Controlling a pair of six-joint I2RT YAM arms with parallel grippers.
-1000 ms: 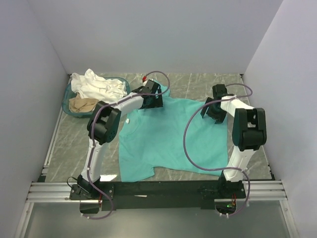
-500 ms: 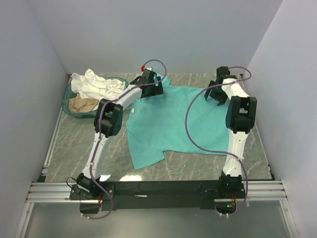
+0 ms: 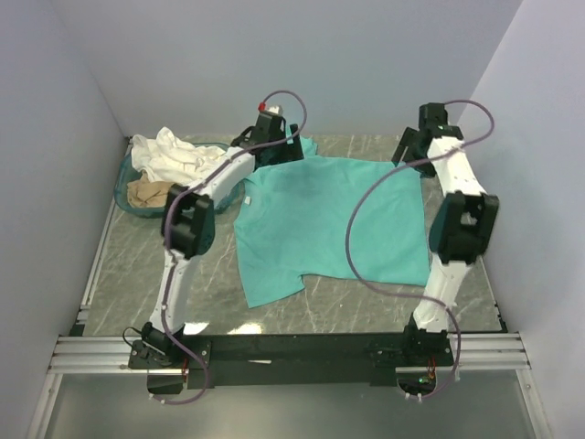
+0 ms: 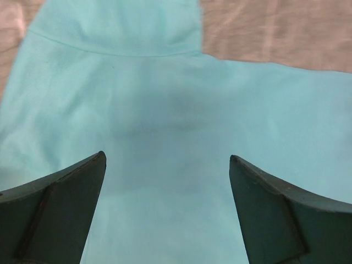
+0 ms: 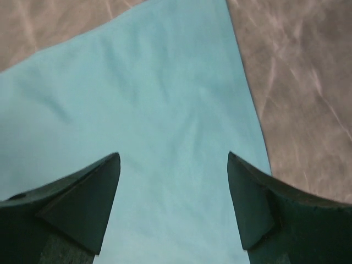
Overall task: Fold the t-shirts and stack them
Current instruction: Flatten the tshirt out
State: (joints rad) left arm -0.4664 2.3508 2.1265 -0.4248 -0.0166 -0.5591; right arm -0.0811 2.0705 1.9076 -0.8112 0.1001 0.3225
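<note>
My left tool [image 4: 168,159] and right tool [image 5: 173,157] both hang open (jaws wide apart) over the teal-green soft cloth t-shirt [image 3: 329,219] spread mid-frame on the grey marbled desk [image 3: 137,265].

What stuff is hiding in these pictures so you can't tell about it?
- Top view: the white cloth shirts and the beige cloth shirt heap in the oval teal plastic basket, hiding their number and the basket's inside.
- Top view: the left gripper covers the teal-green cloth t-shirt at its far-left corner.
- Right wrist view: the frame edges cut off most of that shirt and the finger bases of the right gripper.
</note>
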